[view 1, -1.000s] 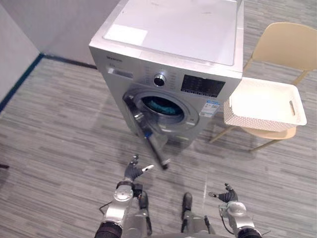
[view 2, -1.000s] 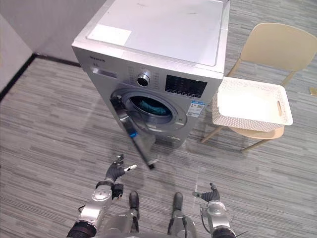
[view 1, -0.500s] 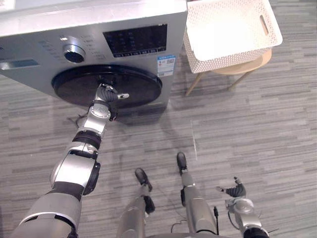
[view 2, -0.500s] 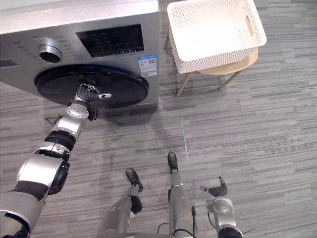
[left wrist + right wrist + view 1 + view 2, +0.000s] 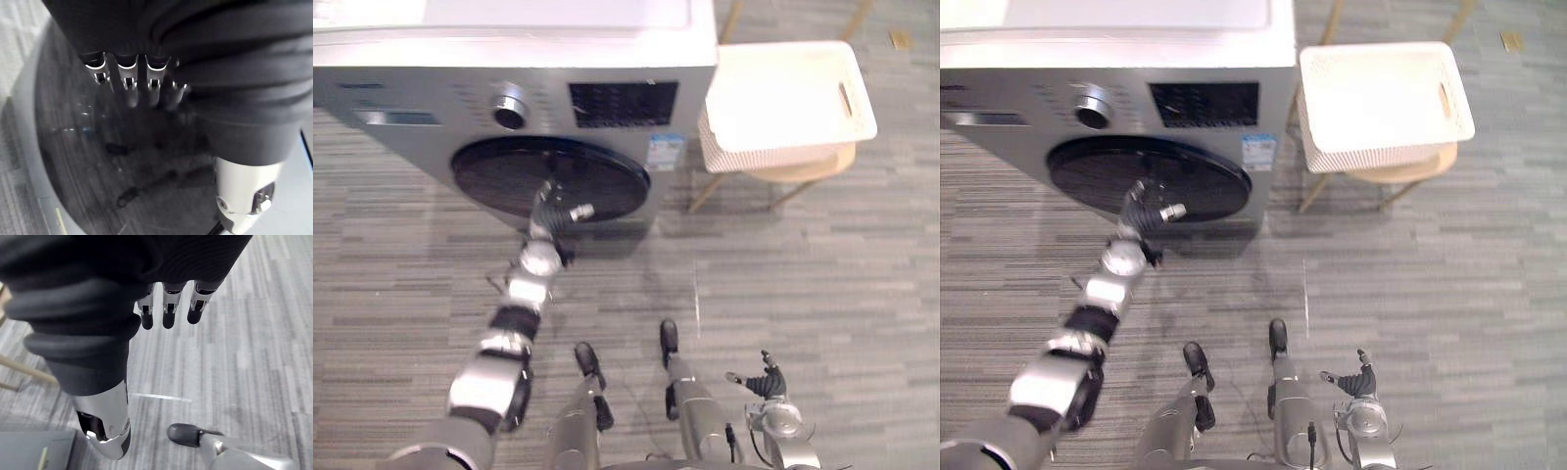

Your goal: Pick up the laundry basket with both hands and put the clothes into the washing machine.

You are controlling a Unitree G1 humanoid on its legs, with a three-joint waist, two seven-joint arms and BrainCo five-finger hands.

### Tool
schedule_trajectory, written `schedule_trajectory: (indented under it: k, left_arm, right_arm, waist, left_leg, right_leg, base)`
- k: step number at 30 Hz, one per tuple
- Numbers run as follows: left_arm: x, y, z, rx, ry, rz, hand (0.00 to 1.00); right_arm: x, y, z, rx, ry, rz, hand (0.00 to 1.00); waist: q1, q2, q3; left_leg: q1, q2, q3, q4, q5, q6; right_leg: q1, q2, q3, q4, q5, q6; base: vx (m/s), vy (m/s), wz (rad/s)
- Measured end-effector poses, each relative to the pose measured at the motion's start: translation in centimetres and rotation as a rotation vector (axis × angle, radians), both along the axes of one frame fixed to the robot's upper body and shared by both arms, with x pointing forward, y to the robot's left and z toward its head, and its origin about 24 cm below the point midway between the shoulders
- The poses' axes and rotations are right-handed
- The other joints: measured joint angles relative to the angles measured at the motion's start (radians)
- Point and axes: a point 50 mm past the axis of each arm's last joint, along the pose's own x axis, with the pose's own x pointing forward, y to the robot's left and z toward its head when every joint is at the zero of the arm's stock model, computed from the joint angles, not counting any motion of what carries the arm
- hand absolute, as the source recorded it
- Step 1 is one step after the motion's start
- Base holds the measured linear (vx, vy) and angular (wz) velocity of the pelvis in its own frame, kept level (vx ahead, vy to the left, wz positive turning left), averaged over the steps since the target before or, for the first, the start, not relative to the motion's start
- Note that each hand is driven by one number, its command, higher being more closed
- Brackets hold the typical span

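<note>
Seemingly empty basket on chair

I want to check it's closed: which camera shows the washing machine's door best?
The left eye view: the whole round dark door lies flush, the left hand on it. The right eye view matches; the left wrist view gives a close patch of its glass.

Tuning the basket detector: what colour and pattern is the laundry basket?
White laundry basket, perforated dotted walls; shows best in the right eye view.
</note>
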Motion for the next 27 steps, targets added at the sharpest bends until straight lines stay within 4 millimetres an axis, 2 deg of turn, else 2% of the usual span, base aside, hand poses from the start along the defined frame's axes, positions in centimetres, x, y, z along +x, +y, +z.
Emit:
schedule_trajectory:
  k: [1, 2, 3, 4, 5, 6, 8, 11, 12, 14, 16, 18, 20, 22, 24, 25, 26, 27]
  left_arm:
    - [-1.2, 0.0, -1.6, -0.016, 0.043, 0.007, 0.00]
    - [-3.9, 0.1, -5.0, -0.054, 0.146, 0.030, 0.00]
    - [-6.2, 0.2, -7.5, -0.092, 0.231, 0.060, 0.00]
    - [-9.6, 0.4, -10.4, -0.151, 0.334, 0.113, 0.00]
    - [-11.2, 0.6, -11.5, -0.174, 0.378, 0.141, 0.00]
    - [-14.1, 1.1, -13.3, -0.219, 0.454, 0.197, 0.00]
    - [-17.8, 2.0, -15.1, -0.288, 0.539, 0.277, 0.00]
    - [-21.1, 3.5, -16.5, -0.331, 0.616, 0.360, 0.00]
    - [-21.6, 3.7, -16.8, -0.333, 0.631, 0.374, 0.00]
    - [-22.3, 3.8, -17.2, -0.346, 0.660, 0.385, 0.00]
    - [-23.0, 4.0, -17.6, -0.331, 0.696, 0.389, 0.00]
    - [-24.4, 4.6, -18.2, -0.323, 0.744, 0.432, 0.00]
    - [-25.0, 4.9, -18.5, -0.310, 0.772, 0.441, 0.00]
    - [-25.2, 5.2, -18.5, -0.313, 0.775, 0.459, 0.00]
    - [-26.1, 5.8, -18.6, -0.301, 0.793, 0.478, 0.00]
    - [-26.4, 5.7, -18.6, -0.302, 0.802, 0.479, 0.00]
    - [-26.4, 5.6, -18.7, -0.298, 0.809, 0.470, 0.00]
    - [-26.1, 5.9, -18.4, -0.286, 0.796, 0.464, 0.00]
  right_arm:
    - [0.1, 0.0, 0.1, 0.001, -0.004, -0.003, 0.00]
    - [0.2, -0.1, 0.0, 0.000, -0.002, -0.010, 0.00]
    - [0.1, -0.4, -0.1, 0.000, 0.008, -0.023, 0.00]
    - [-0.2, -0.7, -0.4, 0.000, 0.025, -0.039, 0.00]
    - [-0.4, -0.8, -0.5, 0.000, 0.036, -0.046, 0.00]
    - [-0.9, -1.1, -0.9, 0.003, 0.061, -0.062, 0.00]
    - [-1.3, -1.6, -1.3, -0.006, 0.094, -0.061, 0.00]
    - [-0.9, -1.6, -1.4, -0.001, 0.106, -0.056, 0.00]
    - [-1.0, -1.6, -1.5, 0.000, 0.107, -0.056, 0.00]
    - [-1.4, -2.1, -1.6, -0.006, 0.121, -0.063, 0.00]
    - [-1.4, -2.5, -1.8, -0.012, 0.147, -0.060, 0.00]
    - [0.0, -2.0, -1.7, 0.004, 0.141, -0.032, 0.00]
    - [0.5, -1.6, -1.7, 0.011, 0.142, -0.015, 0.00]
    - [1.0, -1.4, -1.6, 0.006, 0.142, -0.002, 0.00]
    - [0.6, -1.4, -1.9, 0.000, 0.170, 0.005, 0.00]
    - [0.5, -1.5, -2.0, -0.001, 0.183, 0.008, 0.00]
    - [-0.1, -1.5, -2.3, -0.001, 0.200, 0.012, 0.00]
    - [-0.7, -1.1, -2.6, 0.005, 0.222, 0.024, 0.00]
  waist:
    - [0.005, 0.002, -0.002]
    - [0.021, 0.004, -0.015]
    - [0.024, 0.013, -0.031]
    - [0.026, 0.025, -0.043]
    - [0.031, 0.030, -0.047]
    - [0.046, 0.038, -0.068]
    - [0.080, 0.056, -0.095]
    - [0.092, 0.073, -0.108]
    - [0.096, 0.074, -0.110]
    - [0.082, 0.072, -0.114]
    - [0.087, 0.076, -0.125]
    - [0.117, 0.059, -0.120]
    - [0.132, 0.043, -0.117]
    - [0.134, 0.024, -0.116]
    - [0.132, -0.003, -0.117]
    - [0.134, -0.004, -0.116]
    - [0.127, -0.006, -0.116]
    - [0.128, 0.004, -0.114]
  left_leg:
    - [0.010, 0.002, -0.003, 0.000, 0.003, 0.000]
    - [0.025, 0.002, -0.018, -0.001, 0.006, 0.001]
    - [0.034, 0.001, -0.039, -0.002, 0.007, 0.000]
    - [0.060, -0.002, -0.070, -0.006, 0.007, -0.001]
    - [0.078, -0.004, -0.086, -0.011, 0.007, -0.001]
    - [0.103, -0.008, -0.111, -0.023, 0.008, -0.002]
    - [0.130, -0.019, -0.162, -0.034, 0.011, -0.006]
    - [0.142, -0.039, -0.239, -0.036, 0.010, -0.014]
    - [0.138, -0.044, -0.217, -0.033, 0.004, -0.007]
    - [0.114, -0.018, -0.066, 0.025, -0.015, 0.022]
    - [0.086, 0.015, 0.112, 0.086, -0.016, 0.035]
    - [0.065, -0.002, 0.117, 0.118, -0.034, 0.068]
    - [0.053, -0.031, 0.100, 0.141, -0.069, 0.077]
    - [0.028, -0.059, 0.067, 0.214, -0.135, 0.091]
    - [-0.001, -0.074, 0.030, 0.337, -0.237, 0.106]
    - [-0.001, -0.081, 0.017, 0.354, -0.254, 0.114]
    - [0.015, -0.098, -0.025, 0.370, -0.273, 0.125]
    - [0.046, -0.106, -0.092, 0.365, -0.281, 0.134]
  right_leg:
    - [0.010, 0.001, -0.013, 0.010, -0.011, -0.002]
    - [0.028, 0.001, -0.027, 0.021, -0.027, -0.002]
    - [0.046, -0.001, -0.047, 0.026, -0.041, 0.000]
    - [0.089, -0.005, -0.078, 0.026, -0.056, 0.003]
    - [0.112, -0.007, -0.092, 0.026, -0.064, 0.005]
    - [0.147, -0.009, -0.117, 0.026, -0.078, 0.009]
    - [0.198, -0.021, -0.170, 0.025, -0.098, 0.017]
    - [0.274, -0.045, -0.278, 0.032, -0.128, 0.032]
    - [0.289, -0.058, -0.320, 0.042, -0.142, 0.039]
    - [0.337, -0.097, -0.441, 0.072, -0.179, 0.062]
    - [0.340, -0.131, -0.508, 0.113, -0.199, 0.086]
    - [0.337, -0.163, -0.515, 0.114, -0.199, 0.097]
    - [0.351, -0.190, -0.539, 0.113, -0.206, 0.111]
    - [0.380, -0.225, -0.580, 0.131, -0.231, 0.137]
    - [0.386, -0.301, -0.602, 0.280, -0.284, 0.145]
    - [0.366, -0.329, -0.590, 0.371, -0.290, 0.119]
    - [0.301, -0.368, -0.509, 0.573, -0.254, 0.014]
    - [0.204, -0.369, -0.354, 0.774, -0.197, -0.032]
  base:
    - [0.08, -0.025, 0.41]
    - [0.08, -0.028, 0.39]
    - [0.11, -0.025, 0.63]
    - [0.11, -0.009, 0.65]
    - [0.10, 0.009, 0.72]
    - [0.09, 0.017, 0.60]
    - [0.08, 0.027, 0.75]
    - [0.02, 0.060, 1.01]
    - [-0.02, 0.100, 1.45]
    - [0.04, 0.146, 1.77]
    - [0.08, 0.140, 1.20]
    - [0.08, 0.132, 0.31]
    - [0.11, 0.151, 0.40]
    - [0.14, 0.153, 0.66]
    - [0.17, 0.139, 0.57]
    - [0.19, 0.164, 0.73]
    - [0.34, 0.229, 1.01]
    - [0.38, 0.229, 1.17]
